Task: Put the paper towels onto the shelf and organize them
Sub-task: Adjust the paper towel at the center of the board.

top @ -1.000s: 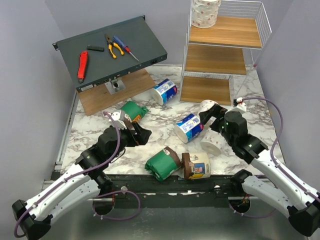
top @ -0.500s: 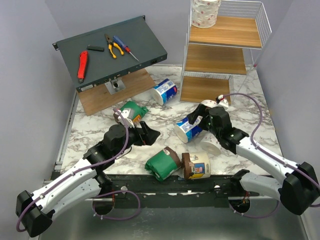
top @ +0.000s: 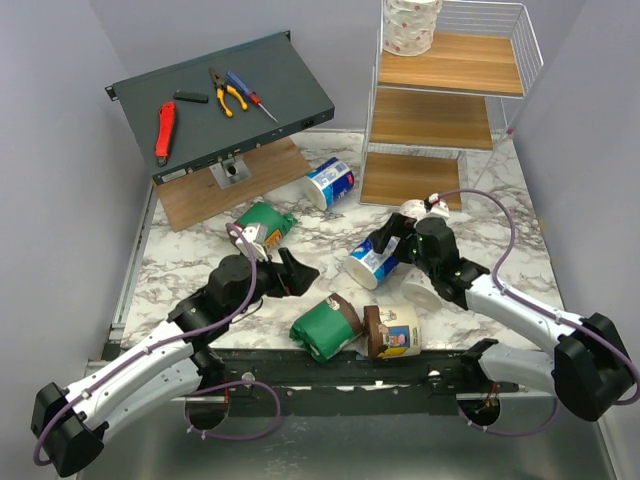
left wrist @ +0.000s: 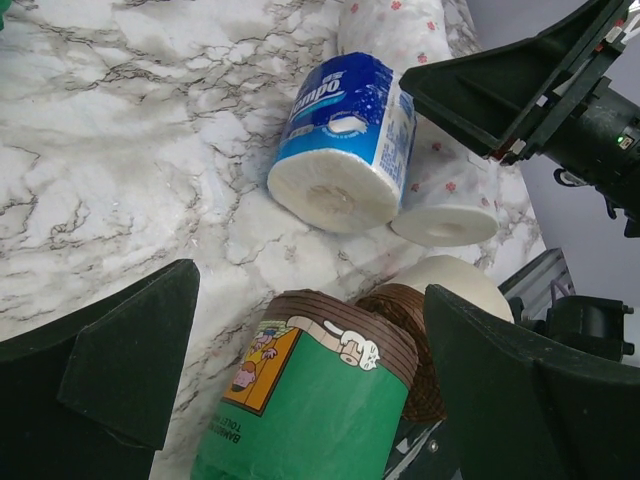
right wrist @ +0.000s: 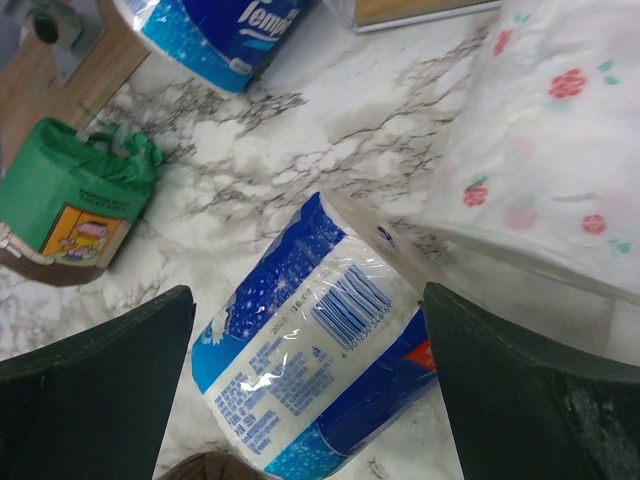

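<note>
Several paper towels lie on the marble table. My left gripper is open, its jaws empty in the air, behind and above a green roll with brown ends; the same green roll lies at the front edge. My right gripper is open over a blue-and-white roll, one finger on each side, apart from it. A white pink-speckled roll lies against the blue one. A cream-and-brown roll touches the front green roll. On the shelf, one speckled roll stands on the top tier.
A second blue roll lies by the shelf's foot, and a second green roll behind my left gripper. The dark slanted panel at the back left carries hand tools. Another white roll lies under my right arm.
My right arm has swung left and lowered its open jaws around the blue roll. My left gripper has moved right, towards the front green roll.
</note>
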You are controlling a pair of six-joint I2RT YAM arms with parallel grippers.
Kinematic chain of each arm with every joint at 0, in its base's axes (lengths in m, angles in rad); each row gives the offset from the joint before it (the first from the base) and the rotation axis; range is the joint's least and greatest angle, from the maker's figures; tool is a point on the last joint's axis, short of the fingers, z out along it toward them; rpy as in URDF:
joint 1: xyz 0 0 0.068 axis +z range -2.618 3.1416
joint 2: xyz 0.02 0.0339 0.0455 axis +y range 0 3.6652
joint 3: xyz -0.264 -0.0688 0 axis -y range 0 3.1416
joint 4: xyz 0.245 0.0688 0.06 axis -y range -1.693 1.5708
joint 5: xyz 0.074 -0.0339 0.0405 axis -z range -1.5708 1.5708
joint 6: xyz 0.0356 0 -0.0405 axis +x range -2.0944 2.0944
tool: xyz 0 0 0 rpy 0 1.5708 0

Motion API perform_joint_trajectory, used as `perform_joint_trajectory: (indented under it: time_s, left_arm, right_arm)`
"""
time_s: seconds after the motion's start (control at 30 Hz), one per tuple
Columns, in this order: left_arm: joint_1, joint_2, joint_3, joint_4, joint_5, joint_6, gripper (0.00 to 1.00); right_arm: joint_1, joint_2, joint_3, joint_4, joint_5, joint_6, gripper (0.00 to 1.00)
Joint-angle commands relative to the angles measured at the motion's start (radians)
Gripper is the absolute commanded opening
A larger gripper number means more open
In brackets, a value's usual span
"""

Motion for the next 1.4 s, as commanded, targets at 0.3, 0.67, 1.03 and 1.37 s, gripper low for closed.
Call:
perform_joint_trajectory:
  time_s: [0.3,0.67,1.03,1.37]
  left_arm:
    - [0.002,0.134,0.046,0.098,0.095,0.026,0.97]
    - [0.021,0.350,0.111,0.199,0.245,0.016,0.93]
    - [0.069,0.465,0.148,0.209,0.368,0.017,0.82]
    - [0.091,0.555,0.205,0.216,0.402,-0.001,0.78]
  right_arm:
    - [0.083,-0.006,-0.026,0.081,-0.184,0.072,0.99]
    - [0.082,0.027,0.040,0.022,0.046,0.030,1.00]
    - [0.075,0.155,0.038,0.144,-0.110,0.034,1.00]
    - [0.075,0.108,-0.020,0.156,-0.230,0.081,1.00]
